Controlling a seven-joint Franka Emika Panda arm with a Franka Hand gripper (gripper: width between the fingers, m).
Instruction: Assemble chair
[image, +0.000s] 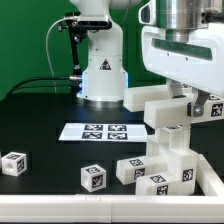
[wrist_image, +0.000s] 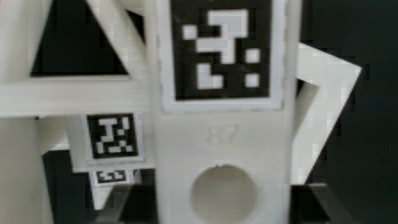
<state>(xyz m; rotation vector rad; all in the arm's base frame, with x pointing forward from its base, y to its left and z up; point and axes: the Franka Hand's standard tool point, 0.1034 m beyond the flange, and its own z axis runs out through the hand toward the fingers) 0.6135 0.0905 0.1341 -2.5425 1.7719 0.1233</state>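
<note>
Currently desk (image: 40, 115) carries everything but the chair's upper part, held by claw. Chair (image: 165, 150) stands half-built at exterior view's right, probably upright so parts can be pressed in from above. Claw (image: 178, 97) sits directly atop its upper part; gripping, not just straddling. Loose cube (image: 12, 162) waits well apart.

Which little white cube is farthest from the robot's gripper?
The cube at the exterior view's far left, standing all alone. The other cube sits closer, beside the stacked chair parts.
</note>
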